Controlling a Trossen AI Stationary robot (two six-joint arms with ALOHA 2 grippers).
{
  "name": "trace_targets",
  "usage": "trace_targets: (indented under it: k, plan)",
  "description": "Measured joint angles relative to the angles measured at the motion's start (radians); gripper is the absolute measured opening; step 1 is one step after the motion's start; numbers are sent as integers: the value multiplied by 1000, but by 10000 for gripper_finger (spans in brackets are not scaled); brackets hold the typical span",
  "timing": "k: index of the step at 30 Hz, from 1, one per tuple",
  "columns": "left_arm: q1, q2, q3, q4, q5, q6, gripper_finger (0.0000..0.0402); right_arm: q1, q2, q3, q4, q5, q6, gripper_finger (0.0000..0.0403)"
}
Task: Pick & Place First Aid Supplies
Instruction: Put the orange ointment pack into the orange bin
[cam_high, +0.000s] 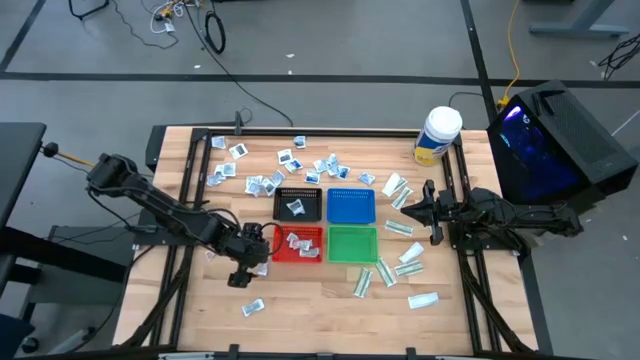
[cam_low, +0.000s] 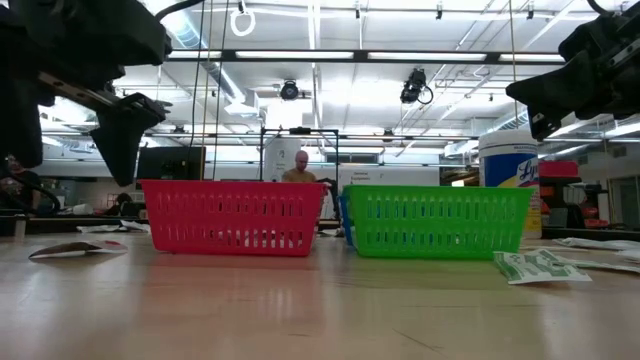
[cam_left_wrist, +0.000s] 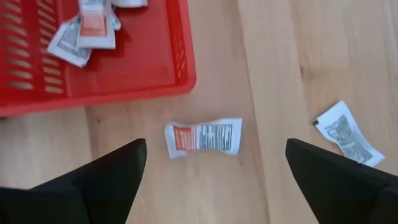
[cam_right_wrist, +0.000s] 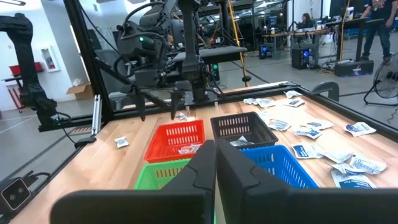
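Left gripper (cam_high: 247, 272) hovers, jaws wide and empty, over a packet (cam_left_wrist: 203, 137) beside the red tray (cam_high: 298, 244).

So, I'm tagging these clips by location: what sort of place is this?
Most likely a robotics lab or workshop: an open hall with ceiling strip lights, computer workstations behind, and cables across the grey floor.
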Motion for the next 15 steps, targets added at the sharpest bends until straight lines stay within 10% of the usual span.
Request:
trace_targets:
  k: [15]
  plan:
    - [1,100,0,33,10,29,395,0,0,0,0,0,0,18]
